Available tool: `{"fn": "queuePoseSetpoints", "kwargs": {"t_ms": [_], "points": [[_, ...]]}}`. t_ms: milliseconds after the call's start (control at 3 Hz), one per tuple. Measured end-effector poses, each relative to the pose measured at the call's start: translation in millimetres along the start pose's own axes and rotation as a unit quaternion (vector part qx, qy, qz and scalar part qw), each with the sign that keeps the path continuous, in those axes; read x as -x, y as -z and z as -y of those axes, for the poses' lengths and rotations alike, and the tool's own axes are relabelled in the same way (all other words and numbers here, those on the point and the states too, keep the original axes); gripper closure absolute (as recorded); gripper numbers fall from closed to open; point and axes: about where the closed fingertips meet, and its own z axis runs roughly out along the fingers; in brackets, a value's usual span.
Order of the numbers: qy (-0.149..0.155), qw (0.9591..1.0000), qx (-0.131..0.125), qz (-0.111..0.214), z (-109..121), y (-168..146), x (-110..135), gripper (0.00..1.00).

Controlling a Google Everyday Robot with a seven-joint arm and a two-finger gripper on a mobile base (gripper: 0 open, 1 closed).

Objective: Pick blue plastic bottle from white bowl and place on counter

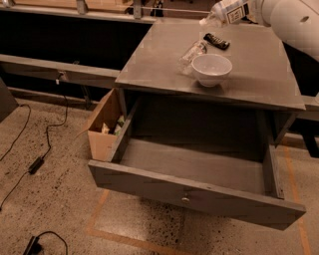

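Starting nearest, speckled stone floor (pixel 55 199) carries black cables (pixel 46 144) and orange tape lines (pixel 99 221). Above it a wide grey metal drawer (pixel 189 191) stands pulled open, with a brown cardboard box (pixel 102 138) at its left. On the flat grey metal counter (pixel 259 87) sits the small round white bowl (pixel 212 68), a small clear label-less bottle (pixel 192 51) lying just left of it and a flat black object (pixel 217 41) farther back. At the far right the gripper (pixel 251 9) holds the large clear blue plastic bottle (pixel 230 10) tilted in the air, jaws closed on it.

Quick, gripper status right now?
Gripper: closed on the blue plastic bottle, in the air above the far edge of the counter, apart from the white bowl.
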Motion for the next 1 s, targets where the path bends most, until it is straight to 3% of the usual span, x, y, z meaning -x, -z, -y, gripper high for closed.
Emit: {"fn": "queuePoseSetpoints", "kwargs": {"t_ms": [333, 667, 1000], "points": [[-0.042, 0.9936, 0.087, -0.059, -38, 2, -54, 1.0], [-0.142, 0.9681, 0.165, -0.124, -83, 20, -107, 1.0], [-0.239, 0.9358, 0.219, -0.139, -110, 30, -115, 1.0]]}}
